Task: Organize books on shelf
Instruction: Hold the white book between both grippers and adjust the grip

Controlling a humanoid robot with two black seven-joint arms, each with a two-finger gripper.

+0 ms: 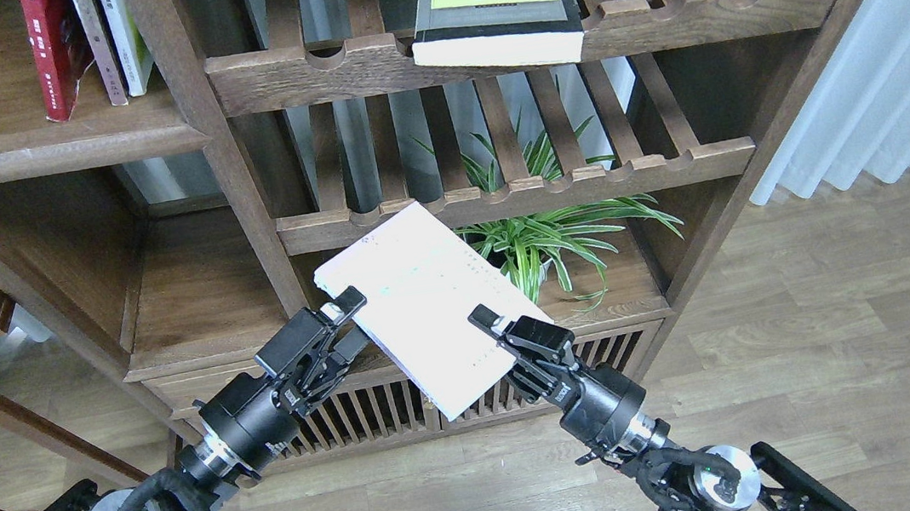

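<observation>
I hold the white book (431,305) in the air in front of the bookcase, tilted, its cover facing up at me. My left pincer (345,309) is clamped on its left edge and my right pincer (490,324) is clamped on its lower right edge, so both grip the same book.

Taking the white book as the landmark: up and to its left, on the solid shelf (49,147), the red book (55,52) stands upright, with two thin books (114,41) just to the right of it. Straight above the white book, the black book (495,6) with the yellow-green panel lies flat on a slatted rack (297,72), its page edge jutting over the notched front rail. Just behind the white book, to its right, a green plant (543,237) sits under a lower rack (625,167).
</observation>
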